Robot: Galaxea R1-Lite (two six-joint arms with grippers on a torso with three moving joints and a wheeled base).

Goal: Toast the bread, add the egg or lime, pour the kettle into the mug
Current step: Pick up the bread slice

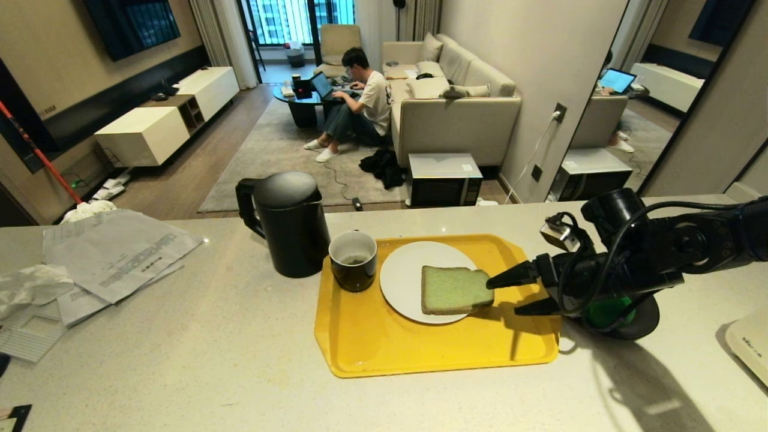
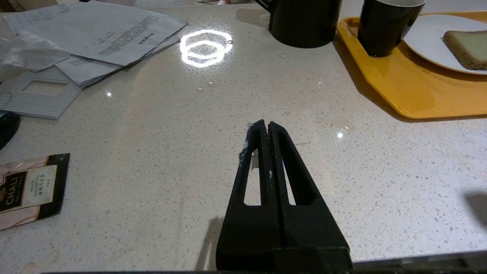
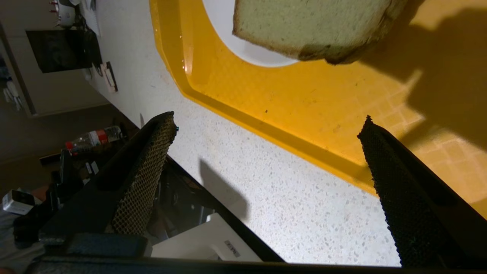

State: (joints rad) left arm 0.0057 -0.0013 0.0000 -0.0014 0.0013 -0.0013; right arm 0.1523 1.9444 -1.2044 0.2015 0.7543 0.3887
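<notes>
Head view: bread (image 1: 454,290) already on the white plate (image 1: 402,282) on the yellow tray (image 1: 372,342), so toasting apparently done; egg or lime not yet added, lime (image 1: 606,312) partly hidden behind the right arm; pouring from kettle (image 1: 288,225) into mug (image 1: 354,260) probably left. Right gripper (image 1: 504,295) spread wide, empty, just beside the bread.

Left wrist view: left gripper (image 2: 265,127) closed, empty, above the tabletop (image 2: 152,152).

Right wrist view: pads (image 3: 146,179) far apart, nothing between.
</notes>
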